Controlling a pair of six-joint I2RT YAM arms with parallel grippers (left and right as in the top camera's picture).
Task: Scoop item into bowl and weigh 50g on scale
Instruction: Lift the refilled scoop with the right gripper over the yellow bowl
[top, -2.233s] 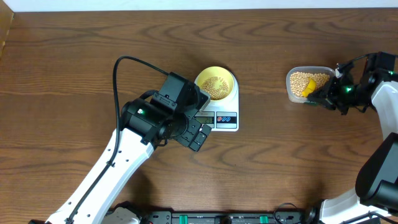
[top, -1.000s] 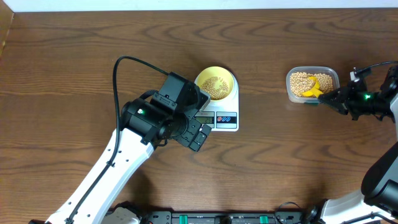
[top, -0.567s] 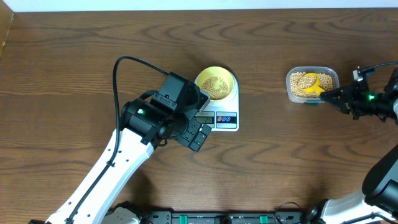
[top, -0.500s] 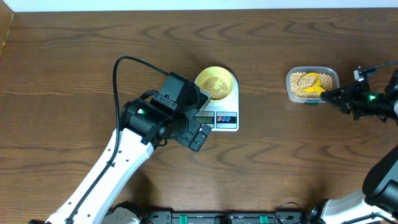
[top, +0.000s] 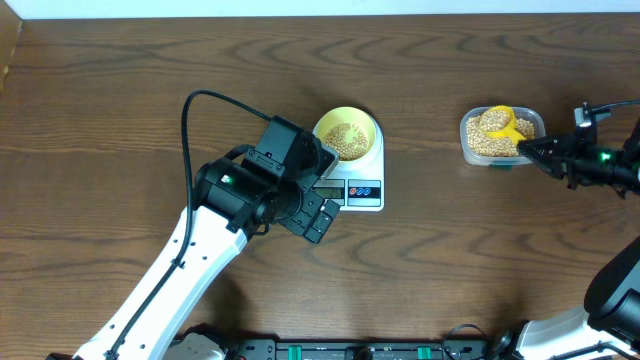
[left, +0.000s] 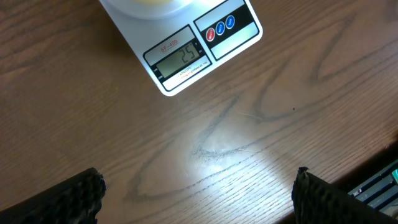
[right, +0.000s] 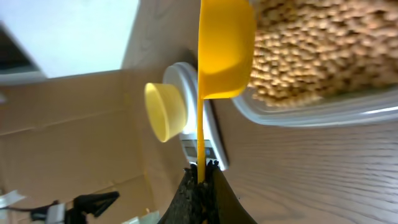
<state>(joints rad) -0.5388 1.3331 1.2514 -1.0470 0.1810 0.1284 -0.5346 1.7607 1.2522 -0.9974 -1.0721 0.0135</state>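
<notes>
Since the earlier overhead looks, the yellow scoop (top: 497, 122) had crossed the clear tub (top: 466, 141), along the line running from the scale's display edge to its back edge. It now sat loaded at the tub's far corner. The right arm had drawn back with it. The left arm, bowl and scale had not shifted.

- Right gripper (top: 531, 150): jaws together, clamped on the tip of the scoop handle.
- Left gripper (left: 199, 200): jaws wide apart, holding nothing, hanging just off the scale's display edge.
- Beans (top: 488, 146): most lay in the tub, well apart from the scale on the right arm's side. The scoop cup held a load and the bowl a shallow heap.
- Bowl (top: 322, 127): pale yellow, mouth up, seated on the back part of the white scale (top: 366, 192).
- Display (left: 180, 57): lit; we took the digits for 25, not with certainty.
- The relation that counts: the bowl lay scale-ward of the scoop across bare table.
- Scoop's long axis: cup end toward the scale, handle end away, slanted so that it aimed past the scale's back edge, not at the bowl.
- Left arm stood nearer the scale, but the right held the tool. We judged the carry to be the right arm's, with some re-aiming needed.
</notes>
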